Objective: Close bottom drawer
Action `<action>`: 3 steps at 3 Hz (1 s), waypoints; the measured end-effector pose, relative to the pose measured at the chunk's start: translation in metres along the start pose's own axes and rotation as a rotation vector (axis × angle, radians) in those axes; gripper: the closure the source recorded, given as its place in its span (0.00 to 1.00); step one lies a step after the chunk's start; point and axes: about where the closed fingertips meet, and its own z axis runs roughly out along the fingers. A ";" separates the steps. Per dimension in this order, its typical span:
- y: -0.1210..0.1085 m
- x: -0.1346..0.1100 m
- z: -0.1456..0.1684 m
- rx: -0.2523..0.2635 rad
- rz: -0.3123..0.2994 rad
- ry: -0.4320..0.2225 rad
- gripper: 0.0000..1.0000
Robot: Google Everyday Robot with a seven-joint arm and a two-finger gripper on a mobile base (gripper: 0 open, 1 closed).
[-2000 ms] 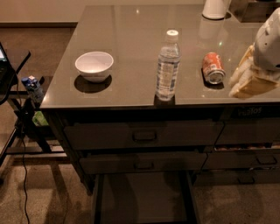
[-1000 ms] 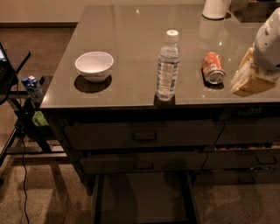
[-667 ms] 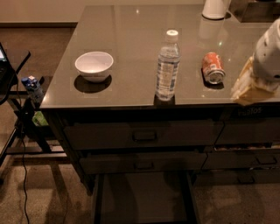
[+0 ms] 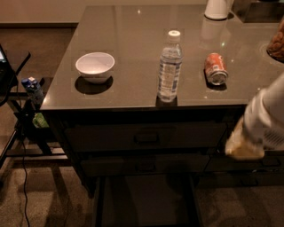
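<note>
The bottom drawer (image 4: 146,201) is pulled out towards me under the counter. Its plain flat grey inside shows between two dark side rails, and its front panel is cut off by the lower edge of the view. The two taller drawers above it, top (image 4: 146,136) and middle (image 4: 142,165), are closed. My gripper (image 4: 244,148) is at the end of the white arm on the right. It hangs in front of the neighbouring drawer column, right of and above the open drawer and apart from it.
On the glossy counter (image 4: 133,31) stand a white bowl (image 4: 95,66) and a clear water bottle (image 4: 170,66); an orange can (image 4: 215,68) lies on its side. A white vessel (image 4: 217,8) is at the back. A stand with cables (image 4: 26,119) is at the left.
The arm has dropped from the counter's right edge down in front of the drawers on the right. The drawer, bowl, bottle and can have not moved.
</note>
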 end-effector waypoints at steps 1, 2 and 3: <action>0.043 0.028 0.065 -0.132 0.070 0.050 1.00; 0.055 0.037 0.076 -0.162 0.073 0.074 1.00; 0.055 0.037 0.076 -0.162 0.073 0.074 1.00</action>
